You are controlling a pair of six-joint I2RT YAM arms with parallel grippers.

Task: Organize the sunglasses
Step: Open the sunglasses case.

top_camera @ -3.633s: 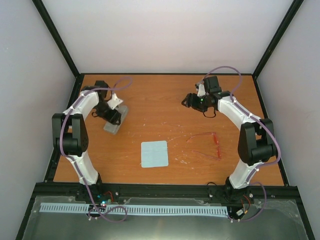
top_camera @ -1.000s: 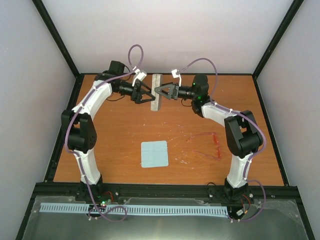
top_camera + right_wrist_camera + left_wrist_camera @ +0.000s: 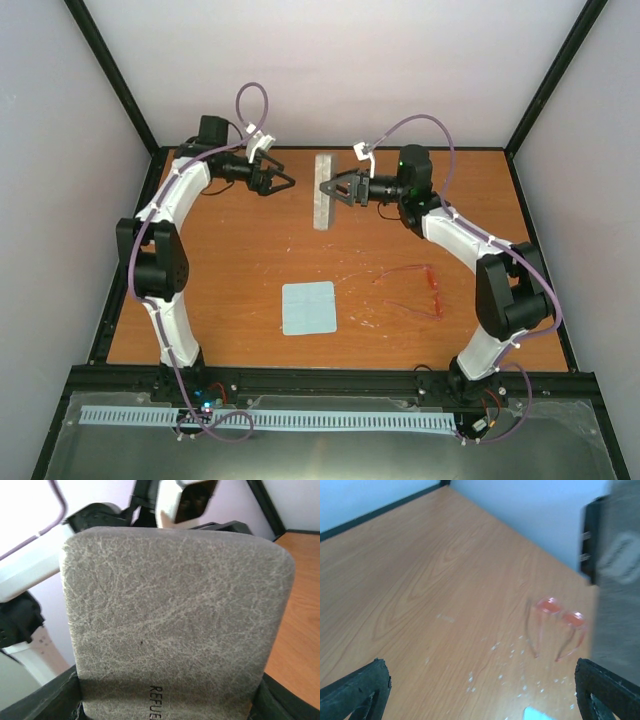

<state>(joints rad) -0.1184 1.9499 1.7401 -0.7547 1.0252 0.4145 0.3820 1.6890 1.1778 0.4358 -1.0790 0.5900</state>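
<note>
Cloth lying near-centre on desk. Sunglasses sitting unfolded on desk, right of cloth, arms pointing left. Far centre: right gripper clamping grey case. Left gripper hanging wide open, empty, left of case.

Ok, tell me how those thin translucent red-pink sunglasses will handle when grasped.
The thin translucent red-pink sunglasses probably weigh little and flex: the arms are long and slim. Lying open on the smooth wooden table, they may skid when nudged.
</note>
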